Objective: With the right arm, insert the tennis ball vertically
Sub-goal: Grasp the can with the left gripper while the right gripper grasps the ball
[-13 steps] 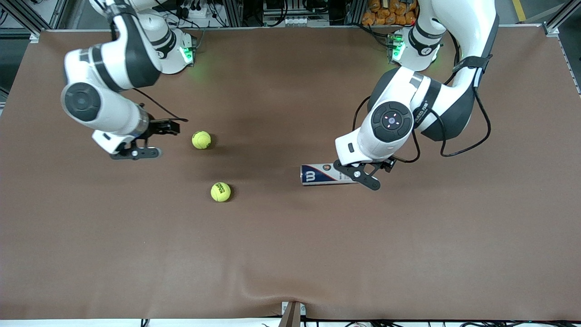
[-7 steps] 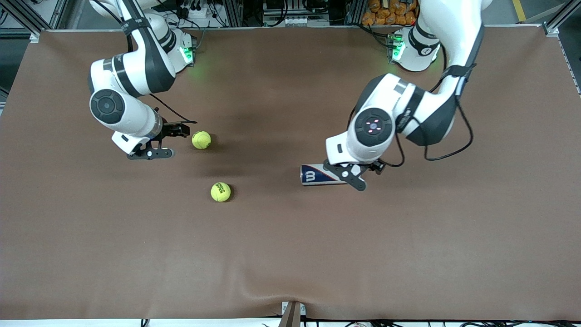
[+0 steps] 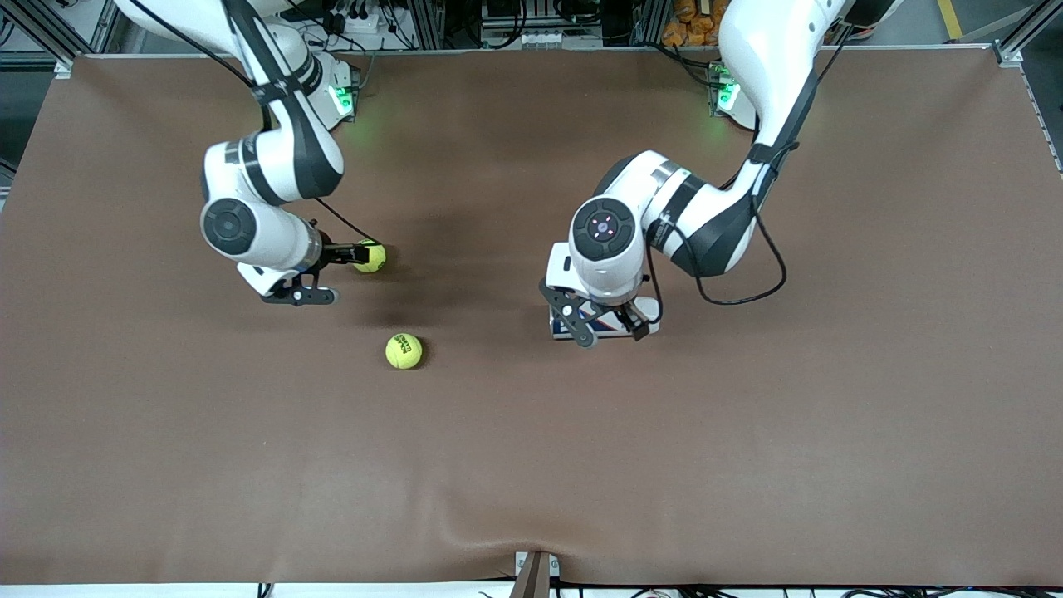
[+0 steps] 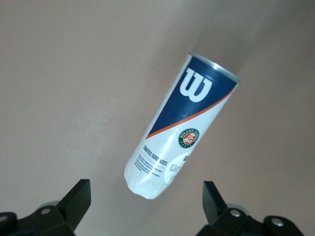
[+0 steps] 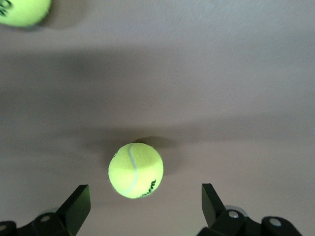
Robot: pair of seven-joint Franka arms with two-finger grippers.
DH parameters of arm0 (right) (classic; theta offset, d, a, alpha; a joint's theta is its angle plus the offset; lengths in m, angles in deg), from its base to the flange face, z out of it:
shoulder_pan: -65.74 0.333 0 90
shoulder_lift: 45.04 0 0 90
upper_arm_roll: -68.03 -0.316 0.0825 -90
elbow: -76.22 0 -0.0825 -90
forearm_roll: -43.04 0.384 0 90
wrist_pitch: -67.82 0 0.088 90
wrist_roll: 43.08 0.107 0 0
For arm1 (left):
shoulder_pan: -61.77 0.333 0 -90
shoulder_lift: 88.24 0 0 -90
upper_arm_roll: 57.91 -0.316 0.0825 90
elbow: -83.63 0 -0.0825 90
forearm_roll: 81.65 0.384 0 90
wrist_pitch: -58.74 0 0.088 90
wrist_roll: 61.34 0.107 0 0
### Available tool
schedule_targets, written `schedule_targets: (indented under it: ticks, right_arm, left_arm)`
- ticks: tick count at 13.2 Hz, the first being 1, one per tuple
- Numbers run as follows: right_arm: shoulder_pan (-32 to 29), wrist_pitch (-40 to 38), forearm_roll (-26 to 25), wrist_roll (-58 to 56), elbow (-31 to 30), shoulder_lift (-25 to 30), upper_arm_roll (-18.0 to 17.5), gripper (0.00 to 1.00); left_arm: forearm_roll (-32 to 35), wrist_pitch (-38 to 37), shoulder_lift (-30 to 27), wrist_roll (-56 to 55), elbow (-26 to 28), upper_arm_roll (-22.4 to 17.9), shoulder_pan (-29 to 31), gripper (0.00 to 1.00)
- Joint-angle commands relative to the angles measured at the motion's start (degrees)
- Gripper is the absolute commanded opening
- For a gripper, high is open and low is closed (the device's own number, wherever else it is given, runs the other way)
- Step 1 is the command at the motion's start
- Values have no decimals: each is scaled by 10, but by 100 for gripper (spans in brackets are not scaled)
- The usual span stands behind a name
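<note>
A yellow tennis ball [image 3: 368,256] lies on the brown table [image 3: 531,465]. My right gripper [image 3: 324,272] hangs open right beside it, on the side toward the right arm's end. In the right wrist view this ball [image 5: 136,169] sits just ahead of the open gripper [image 5: 142,201], between the lines of the fingers. A blue-and-white ball can [image 3: 650,319] lies on its side. My left gripper [image 3: 604,325] is open over the can. In the left wrist view the can [image 4: 182,128] shows with its clear end near the open gripper [image 4: 145,204].
A second tennis ball [image 3: 404,350] lies nearer the front camera than the first; it also shows in the right wrist view [image 5: 22,10]. The table cloth has a small ridge at its front edge [image 3: 536,540].
My right gripper has moved toward the tennis ball and now stands beside it. My left gripper has slid along the can toward the right arm's end and turned over its middle.
</note>
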Motion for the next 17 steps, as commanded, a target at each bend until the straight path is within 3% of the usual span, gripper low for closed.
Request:
schedule_targets:
  ticks: [1,4,7,10,17]
  right_arm:
    - [26,30,7,32,-4,-36,3,100]
    - [33,30,7,36,-4,-49,3,100]
    - [33,37,7,36,-4,-66,4,100]
    - [33,51,7,36,-4,-85,3,100]
    - [43,44,7,36,-4,-107,3,100]
  left_arm:
    - [25,21,34,68,-18,-6,-24,100]
    - [93,21,56,85,-15,-5,-31,100]
    - [102,21,67,114,-5,-7,-35,100]
    - [153,21,83,131,-3,-6,-48,100]
    - [168,16,89,188,13,-8,-51,100]
